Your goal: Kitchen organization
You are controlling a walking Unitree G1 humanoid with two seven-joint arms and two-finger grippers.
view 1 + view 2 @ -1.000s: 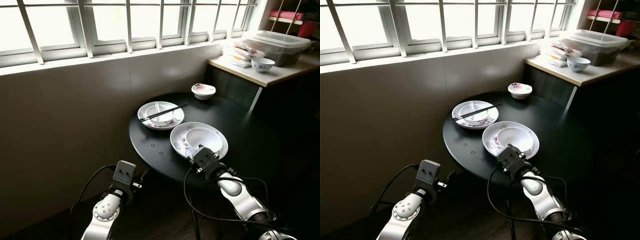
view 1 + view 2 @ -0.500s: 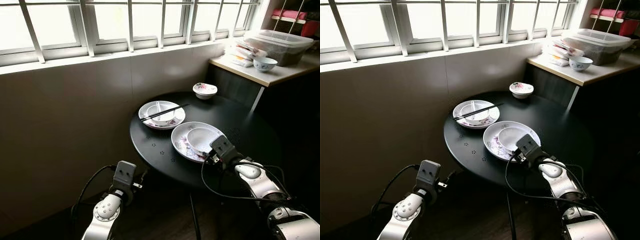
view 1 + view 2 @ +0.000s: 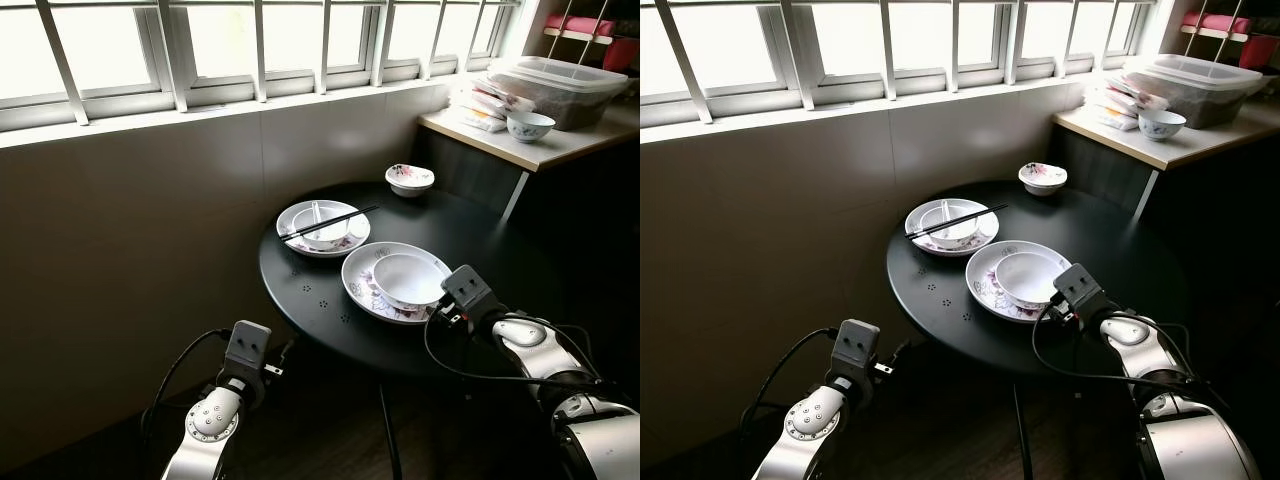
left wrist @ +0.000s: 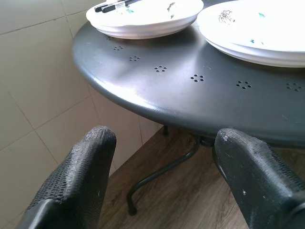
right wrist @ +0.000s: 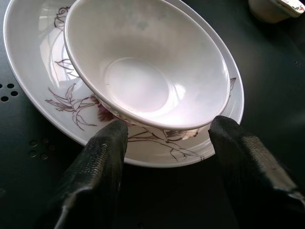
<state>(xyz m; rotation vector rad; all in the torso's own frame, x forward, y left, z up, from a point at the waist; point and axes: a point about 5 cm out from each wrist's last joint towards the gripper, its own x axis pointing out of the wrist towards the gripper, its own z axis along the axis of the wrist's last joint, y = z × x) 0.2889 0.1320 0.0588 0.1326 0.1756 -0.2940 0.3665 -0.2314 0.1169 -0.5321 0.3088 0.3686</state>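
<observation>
A round black table (image 3: 330,300) stands under the barred window, and the dishes sit on it. Nearest the robot is a flowered plate (image 3: 366,290) with an empty white bowl (image 3: 410,278) resting in it. The right end effector (image 5: 164,138) is at that plate's near rim on the robot's right side, its two black fingers (image 5: 97,167) spread wide, one to either side of the bowl's near edge and gripping nothing; whether they touch the plate I cannot tell. Behind, closer to the wall, a second plate (image 3: 300,245) carries another bowl (image 3: 325,228) with black chopsticks (image 3: 330,222) laid across it. A small patterned bowl (image 3: 410,179) sits alone at the table's far edge. The left end effector (image 4: 162,157) hangs off the table's edge, about level with its top, fingers (image 4: 90,162) wide apart and empty, with wooden floor (image 4: 181,195) beneath. On the side counter (image 3: 520,145) to the right are a small bowl (image 3: 529,125) and a clear lidded tub (image 3: 565,85).
</observation>
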